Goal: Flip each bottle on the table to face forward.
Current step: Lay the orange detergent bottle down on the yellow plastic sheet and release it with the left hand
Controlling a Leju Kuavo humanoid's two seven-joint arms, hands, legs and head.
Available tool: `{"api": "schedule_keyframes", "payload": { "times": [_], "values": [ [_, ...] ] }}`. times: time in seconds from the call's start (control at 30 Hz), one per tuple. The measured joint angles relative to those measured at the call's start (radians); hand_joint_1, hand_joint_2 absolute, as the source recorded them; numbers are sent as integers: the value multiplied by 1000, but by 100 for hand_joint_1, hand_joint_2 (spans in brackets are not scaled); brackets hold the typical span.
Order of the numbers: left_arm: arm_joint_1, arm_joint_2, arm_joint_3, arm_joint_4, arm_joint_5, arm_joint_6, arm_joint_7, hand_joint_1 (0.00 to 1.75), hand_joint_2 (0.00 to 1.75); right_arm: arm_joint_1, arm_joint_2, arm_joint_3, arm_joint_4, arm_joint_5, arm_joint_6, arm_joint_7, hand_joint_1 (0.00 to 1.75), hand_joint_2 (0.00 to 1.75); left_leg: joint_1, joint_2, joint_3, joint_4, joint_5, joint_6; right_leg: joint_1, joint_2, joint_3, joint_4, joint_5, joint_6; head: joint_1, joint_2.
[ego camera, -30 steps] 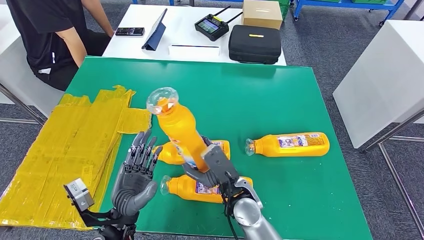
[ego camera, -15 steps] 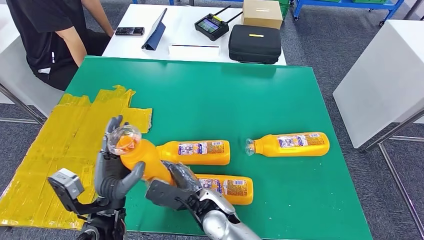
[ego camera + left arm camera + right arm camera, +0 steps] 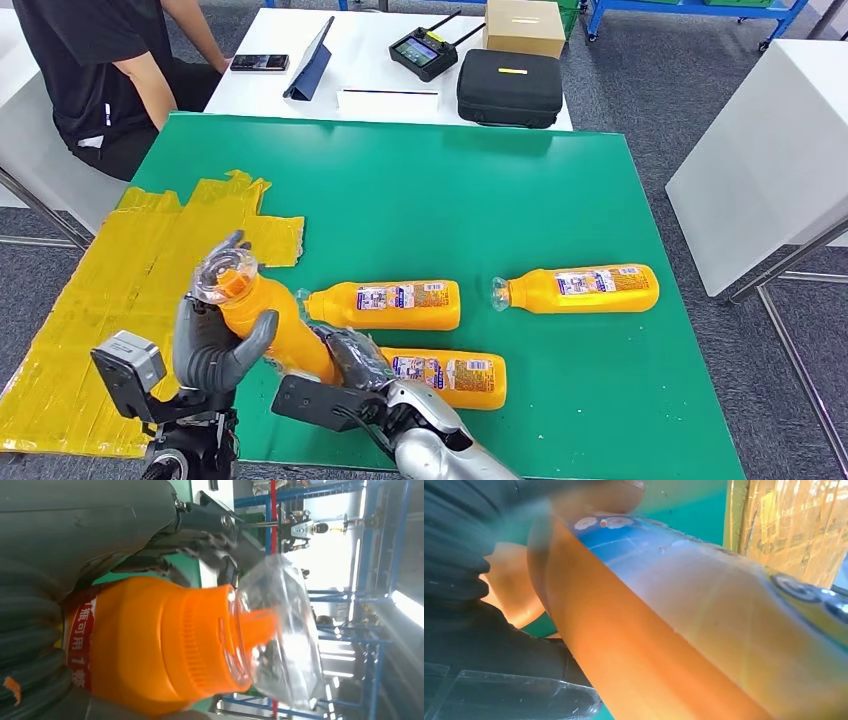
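Since a second ago, your held orange plastic bottle with the clear cap [image 3: 262,318] has swung from nearly upright over the table's middle down toward eight o'clock, and the left hand [image 3: 212,345] has come in around its shoulder. You now have that hand wrapped on the bottle just under the cap, thumb across the front, fingers behind. The left wrist view confirms the grip, palm tight on the orange shoulder.

At the bottle's lower end, your right hand [image 3: 352,358] clasps the body. The right wrist view shows dark fingers against the label.

Further right, three matching orange bottles lie flat on the green table [image 3: 480,200]: one at centre [image 3: 385,305], one just below it [image 3: 448,375] partly behind the right arm, one toward three o'clock [image 3: 580,288].

Watch the handover. If you release the right hand before the left has the weight, the bottle could pivot and drop. Its tilted base sits close to the lower lying bottle, so lowering it carelessly could knock and roll that one.
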Motion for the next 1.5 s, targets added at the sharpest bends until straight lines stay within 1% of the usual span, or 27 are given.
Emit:
{"api": "schedule_keyframes", "payload": {
  "times": [0.43,0.53,0.57,0.67,0.7,0.87,1.07,1.23,1.5],
  "values": [
    [0,0,10,0,-15,-36,14,175,175,7,-6,0,0,12,-3,-3,175,175,0,0,0,0,0,0,0,0,0,0,0,0,0,0],
    [-5,-1,12,0,-15,-52,24,175,175,12,-10,-2,-2,12,-25,1,71,175,0,0,0,0,0,0,0,0,0,0,0,0,0,0],
    [-6,-2,12,0,-16,-54,27,175,175,17,-11,-4,-6,12,-39,3,27,175,0,0,0,0,0,0,0,0,0,0,0,0,0,0],
    [-5,-8,13,0,-29,-45,38,175,175,38,-18,-12,-28,12,-84,5,0,44,0,0,0,0,0,0,0,0,0,0,0,0,0,0],
    [-4,-10,13,0,-34,-40,40,175,175,43,-19,-14,-38,13,-96,4,0,0,0,0,0,0,0,0,0,0,0,0,0,0,0,0],
    [8,-20,28,0,-50,-17,47,175,175,76,-27,-46,-115,9,-148,-1,0,0,0,0,0,0,0,0,0,0,-1,0,0,0,0,0],
    [13,-27,51,-1,-40,-2,43,175,175,133,-49,-101,-207,-5,-166,-10,0,0,0,0,0,0,0,0,0,0,0,0,0,0,0,0],
    [25,-28,57,-2,-18,16,23,175,175,176,-66,-123,-242,-8,-176,-33,0,0,0,0,0,0,0,0,0,0,0,0,0,0,0,0],
    [62,-28,68,-12,4,48,2,175,175,221,-88,-127,-270,-8,-178,-52,0,0,0,0,0,0,0,0,0,0,0,0,0,0,0,0]
  ]
}}
